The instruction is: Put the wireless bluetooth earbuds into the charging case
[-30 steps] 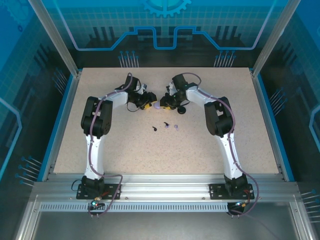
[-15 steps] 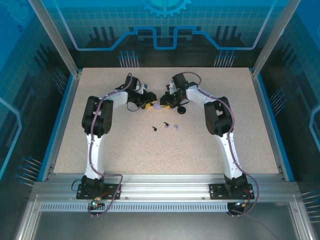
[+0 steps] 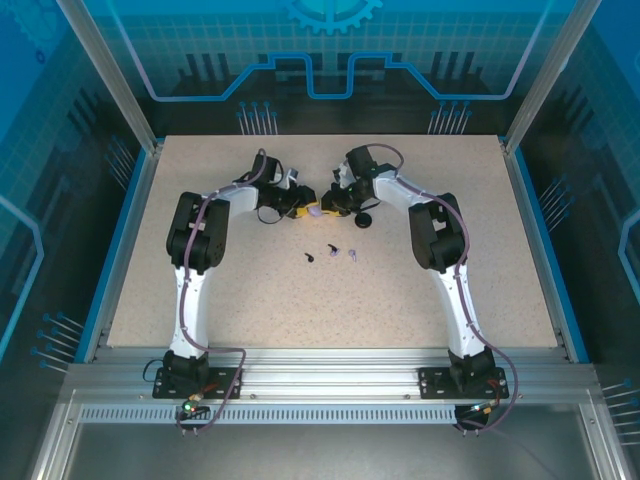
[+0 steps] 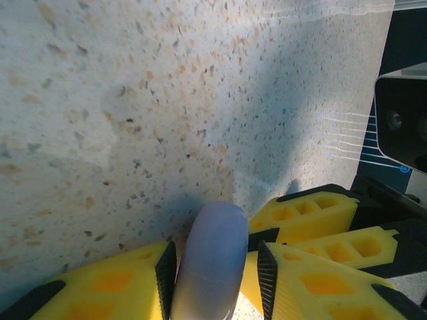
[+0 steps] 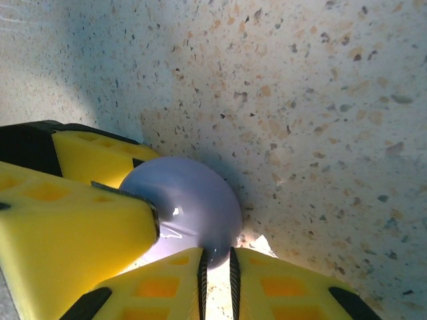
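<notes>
1. The speckled tabletop [image 3: 228,303] carries everything. The one piece of work in hand sits at its far middle, where the two arms meet.
2. There are two hands, both on the same thing. The left hand [image 3: 296,211] is still closing around the lavender charging case [image 3: 313,211] across its thickness, with one pad by either flat side. The right hand [image 3: 328,208] has its fingers [image 5: 267,280] drawn almost together on the case's thin edge, apparently pinching the lid's lip.
3. The step in hand looks like opening the lavender charging case. To do it well, the left hand should hold the body firmly and level against the tabletop. The right hand should then lift the lip in an arc about the hinge rather than pulling straight away. The pinch is shallow on a smooth, rounded shell, so it could slip off, and a slow peel suits it.
4. There are two cases. The lavender one is between the hands, and a black charging case [image 3: 362,220] lies just beside the right hand, untouched.
5. I can make out four wireless bluetooth earbuds, lying loose on the tabletop nearer the arm bases and apart from both cases. A black earbud [image 3: 309,258] is to the left, a second black earbud [image 3: 331,248] is beside it with a lavender earbud right by it, and a second lavender earbud [image 3: 352,254] is to the right. None is in a case yet.
</notes>
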You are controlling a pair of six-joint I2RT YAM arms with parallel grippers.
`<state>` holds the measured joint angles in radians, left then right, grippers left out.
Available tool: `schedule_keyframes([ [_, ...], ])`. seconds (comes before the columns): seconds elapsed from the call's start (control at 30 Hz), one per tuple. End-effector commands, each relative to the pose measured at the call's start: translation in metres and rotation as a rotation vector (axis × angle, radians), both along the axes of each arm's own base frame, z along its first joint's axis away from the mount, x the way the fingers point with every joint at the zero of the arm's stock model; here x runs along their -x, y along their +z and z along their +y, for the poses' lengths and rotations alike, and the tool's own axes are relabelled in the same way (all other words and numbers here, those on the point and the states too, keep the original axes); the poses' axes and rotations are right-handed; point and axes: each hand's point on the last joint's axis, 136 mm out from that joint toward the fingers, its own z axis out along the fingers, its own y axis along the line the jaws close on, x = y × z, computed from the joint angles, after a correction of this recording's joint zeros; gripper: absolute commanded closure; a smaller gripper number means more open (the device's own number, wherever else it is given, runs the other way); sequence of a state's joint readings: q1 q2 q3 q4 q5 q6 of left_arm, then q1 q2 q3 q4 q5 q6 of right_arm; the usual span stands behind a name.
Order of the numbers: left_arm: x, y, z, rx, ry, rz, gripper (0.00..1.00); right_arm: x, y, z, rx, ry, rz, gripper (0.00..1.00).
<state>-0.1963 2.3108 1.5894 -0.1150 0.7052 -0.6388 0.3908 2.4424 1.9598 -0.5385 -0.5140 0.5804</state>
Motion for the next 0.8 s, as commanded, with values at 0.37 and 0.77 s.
schedule_keyframes([
  [0.37, 0.022, -0.001, -0.01, 0.0, -0.037, 0.03, 0.78, 0.003, 0.01, -0.001, -0.017, -0.003, -0.005, 0.78],
  [0.77, 0.04, 0.101, -0.004, -0.006, -0.099, -0.256, 0.81, 0.034, 0.132, -0.033, -0.1, 0.077, -0.329, 0.64],
])
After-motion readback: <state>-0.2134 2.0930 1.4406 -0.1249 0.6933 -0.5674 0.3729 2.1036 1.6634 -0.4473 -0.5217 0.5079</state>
